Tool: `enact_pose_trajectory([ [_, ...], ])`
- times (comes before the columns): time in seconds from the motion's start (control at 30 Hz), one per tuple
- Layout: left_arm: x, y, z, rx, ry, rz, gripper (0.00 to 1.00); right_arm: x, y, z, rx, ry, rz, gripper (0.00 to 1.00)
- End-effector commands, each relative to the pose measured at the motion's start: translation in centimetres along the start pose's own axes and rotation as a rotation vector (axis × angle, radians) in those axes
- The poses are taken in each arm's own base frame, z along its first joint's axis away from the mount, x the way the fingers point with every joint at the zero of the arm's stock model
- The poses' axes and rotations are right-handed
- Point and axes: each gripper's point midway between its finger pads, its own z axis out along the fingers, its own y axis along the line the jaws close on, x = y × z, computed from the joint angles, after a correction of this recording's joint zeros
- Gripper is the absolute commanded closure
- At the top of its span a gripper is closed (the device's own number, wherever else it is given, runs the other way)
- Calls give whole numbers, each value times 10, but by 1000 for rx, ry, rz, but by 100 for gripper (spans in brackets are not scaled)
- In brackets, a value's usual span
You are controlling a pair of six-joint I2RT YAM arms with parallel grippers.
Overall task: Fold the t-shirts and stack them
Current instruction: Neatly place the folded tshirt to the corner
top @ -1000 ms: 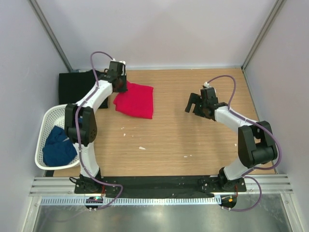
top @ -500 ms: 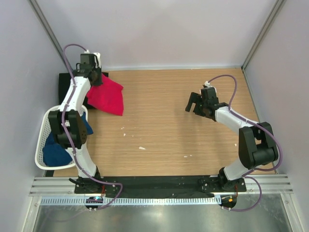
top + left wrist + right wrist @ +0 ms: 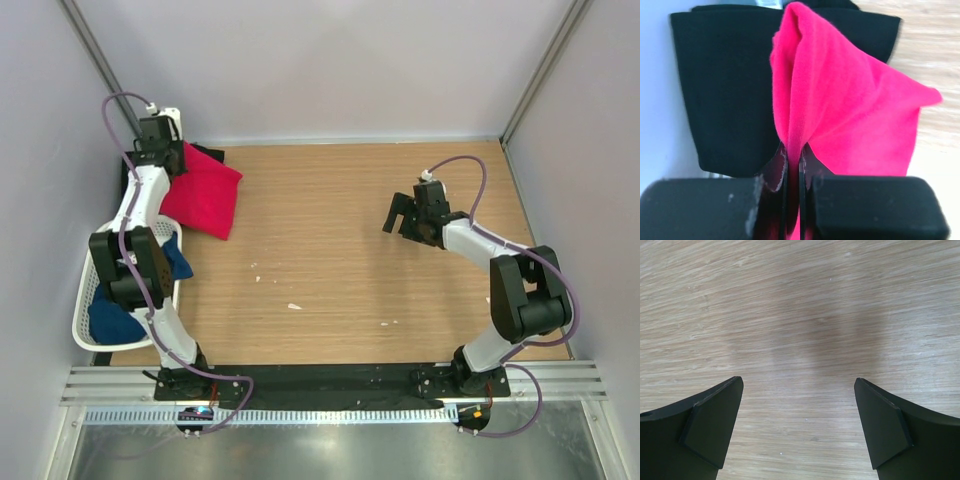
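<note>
Three shirts, L to R: dark blue shirt (image 3: 115,318) in near-left basket (image 3: 92,262), unfolded; L gripper (image 3: 791,155) clamped on red shirt (image 3: 200,195), carried over folded black shirt (image 3: 725,85) far-left, prob. for stacking; R gripper (image 3: 797,390) jaws apart, idle above table (image 3: 350,280).

No legible text (views perhaps too coarse)

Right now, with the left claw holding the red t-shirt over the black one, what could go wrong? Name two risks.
1. The left claw pinches only a narrow fold of the red t-shirt; the rest hangs loose, so its folds may open or bunch on landing.
2. It hangs partly past the edge of the black t-shirt, over the wooden table; released here, it would probably land skewed.
</note>
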Motion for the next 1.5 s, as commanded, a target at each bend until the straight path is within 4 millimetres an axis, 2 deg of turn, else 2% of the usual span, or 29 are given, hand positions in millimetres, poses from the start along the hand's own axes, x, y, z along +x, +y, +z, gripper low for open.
enact_pose_trajectory([
  [0.0,-60,35,-20,-72,-236,-85,100,-26,12,-1,-27,-68,0,0],
  [0.13,-62,46,-17,-97,-312,-130,100,-25,13,0,-29,-65,5,0],
  [0.17,-69,53,-18,-115,-353,-140,100,-25,14,0,-33,-66,5,0],
  [0.27,-65,61,-13,-140,-377,-165,100,-24,13,1,-31,-64,5,0],
  [0.3,-69,69,-13,-155,-409,-181,100,-24,13,2,-32,-62,6,0],
  [0.33,-63,71,-9,-164,-409,-185,100,-23,13,3,-33,-59,6,0],
  [0.47,-59,80,3,-171,-441,-248,100,-23,17,5,-41,-48,6,0],
  [0.67,-62,101,21,-170,-489,-328,100,-22,16,7,-37,-39,7,0],
  [0.77,-54,115,34,-173,-491,-403,100,-21,16,9,-35,-28,14,0],
  [1.0,-38,115,65,-171,-475,-447,100,-29,20,13,-34,-29,17,0],
  [1.07,-28,119,83,-202,-444,-454,100,-27,21,15,-29,-19,16,0],
  [1.27,-6,138,90,-329,-396,-470,100,-30,23,15,-32,-21,18,0],
  [1.33,-8,142,90,-344,-391,-466,100,-31,26,14,-38,-23,12,0],
  [1.4,-5,146,93,-358,-370,-467,95,-30,29,13,-45,-25,2,0],
  [1.43,-3,145,94,-358,-350,-465,79,-29,29,12,-44,-24,0,0],
  [1.47,-2,143,95,-352,-343,-462,72,-29,30,12,-44,-22,-2,0],
])
